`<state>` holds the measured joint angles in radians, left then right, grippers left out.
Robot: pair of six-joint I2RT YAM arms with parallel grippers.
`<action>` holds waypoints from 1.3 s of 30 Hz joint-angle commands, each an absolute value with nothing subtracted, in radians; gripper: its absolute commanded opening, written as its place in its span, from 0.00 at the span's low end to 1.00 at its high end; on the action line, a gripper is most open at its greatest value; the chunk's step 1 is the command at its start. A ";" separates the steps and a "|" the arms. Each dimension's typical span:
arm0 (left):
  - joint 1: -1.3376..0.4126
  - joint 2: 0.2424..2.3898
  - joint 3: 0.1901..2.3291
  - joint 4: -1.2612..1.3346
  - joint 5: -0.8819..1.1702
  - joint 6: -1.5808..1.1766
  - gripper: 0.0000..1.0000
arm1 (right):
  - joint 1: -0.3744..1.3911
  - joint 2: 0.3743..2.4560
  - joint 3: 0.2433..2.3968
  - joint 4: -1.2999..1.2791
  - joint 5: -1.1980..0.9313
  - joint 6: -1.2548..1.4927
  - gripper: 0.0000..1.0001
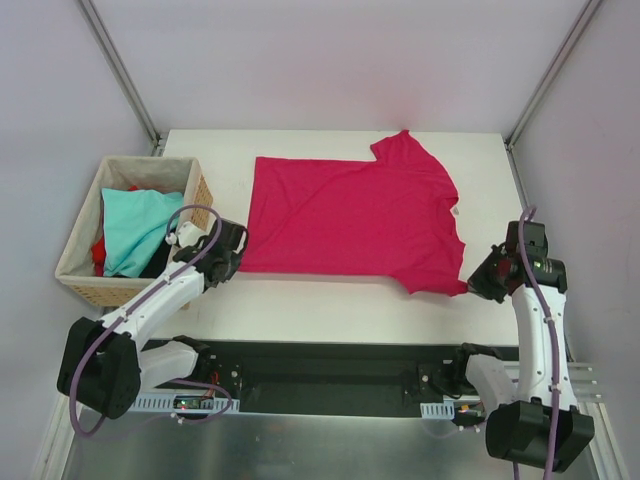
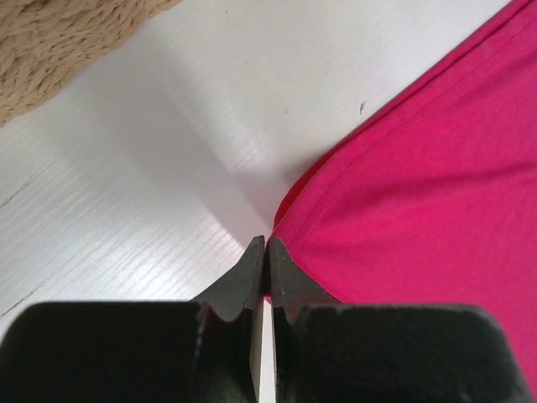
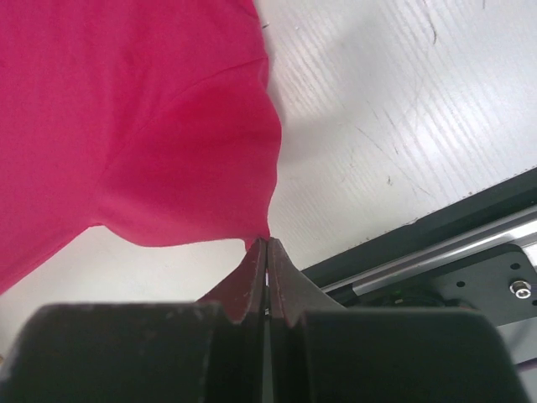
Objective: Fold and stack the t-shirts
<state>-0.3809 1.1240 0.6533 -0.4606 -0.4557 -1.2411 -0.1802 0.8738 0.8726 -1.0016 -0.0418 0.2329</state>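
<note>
as seen from above, the magenta tee [image 1: 350, 215] lay spread flat on the table [image 1: 320, 310], filling its middle and right. hem was at the left, neck at the right. one sleeve pointed to the far edge; the other lay at the near right corner of the cloth. a few soft creases showed, and no fold had been made.

the left gripper [image 2: 267, 250] sat low at the near left corner of the tee. its jaws were closed, tips together, with the hem corner meeting them on the right side. a thin streak of magenta showed in the slit between the fingers. whether cloth was actually pinched could not be confirmed.

the right gripper [image 3: 267, 243] sat at the near right sleeve. its jaws were likewise closed, and the point of the sleeve edge touched the fingertips. again a real pinch on the cloth could not be told from the wrist view.

the basket [image 1: 80, 280] stood at the table's left end, just beside the left arm. inside it the teal tee [image 1: 135, 225] lay crumpled on top, unfolded. the red tee [image 1: 98, 250] showed only as a small patch at the left, under the teal one. a dark item lay beneath them, kind unclear.

no stack was present on the table.
</note>
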 commanded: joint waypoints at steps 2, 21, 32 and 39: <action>-0.385 1.172 0.690 -0.494 -0.515 -1.236 0.00 | -0.192 0.939 0.942 -0.985 0.029 0.189 0.00; -0.383 1.310 0.833 -0.463 -0.542 -1.170 0.00 | -0.202 1.101 1.038 -0.821 -0.069 0.095 0.00; -0.394 1.350 0.873 -0.436 -0.549 -1.125 0.00 | -0.202 1.124 1.014 -0.706 -0.107 0.107 0.00; -0.402 1.361 0.896 -0.431 -0.563 -1.098 0.00 | -0.201 1.147 1.000 -0.666 -0.109 0.097 0.00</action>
<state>-0.3931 1.3502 0.8623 -0.4347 -0.5167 -1.1297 -0.1928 1.1393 0.9989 -0.7219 -0.0982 0.1143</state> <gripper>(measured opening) 0.009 0.010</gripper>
